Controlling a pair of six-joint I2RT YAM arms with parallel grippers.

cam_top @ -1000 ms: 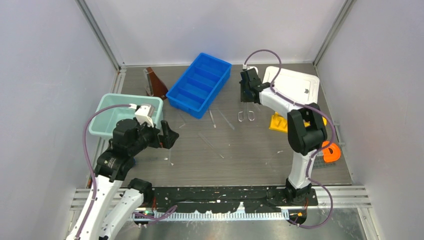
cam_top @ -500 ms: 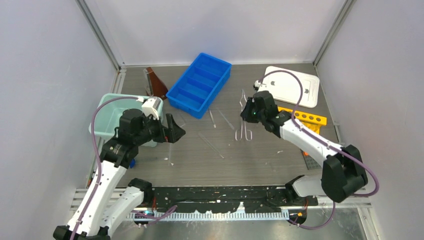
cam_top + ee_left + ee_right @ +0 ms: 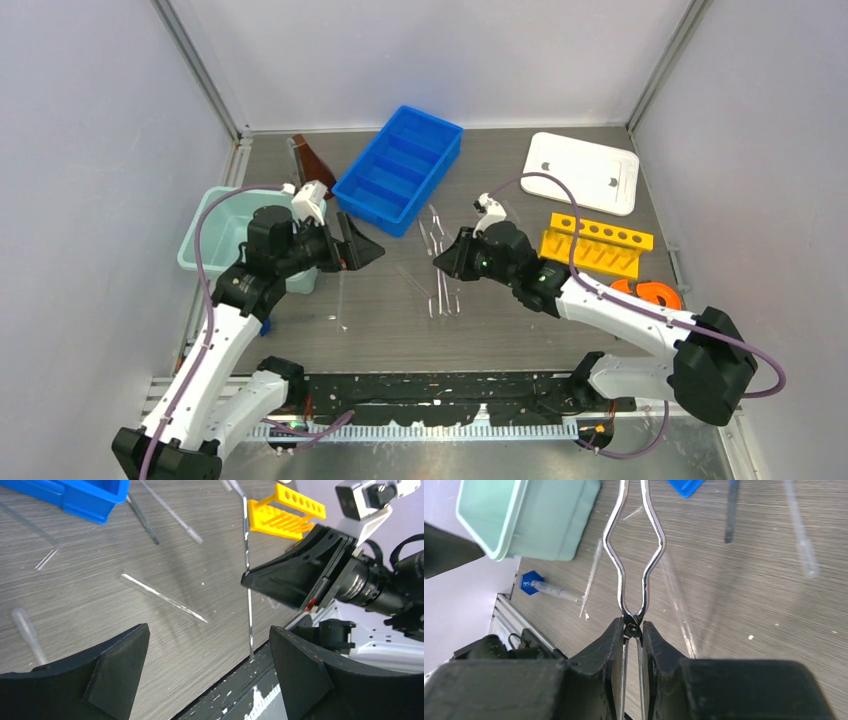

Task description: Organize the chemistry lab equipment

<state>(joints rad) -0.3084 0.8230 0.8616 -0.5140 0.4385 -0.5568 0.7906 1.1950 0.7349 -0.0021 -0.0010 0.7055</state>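
Right tool [image 3: 448, 258] clamped narrow on silver tongs [image 3: 634, 555] at their pivot, mid-worktop [image 3: 380, 320]. Top view: tongs run through the tool from 12 to 6 o'clock. Left tool [image 3: 358, 250] spread wide, holding nothing, at 9 o'clock of the tongs, apart. Yellow rack [image 3: 590, 248] at 3 o'clock.

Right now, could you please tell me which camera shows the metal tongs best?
Right wrist: the metal tongs fill the frame, clamped at their pivot by the right claw. Top external shows thin lines; left wrist, one edge-on sliver.
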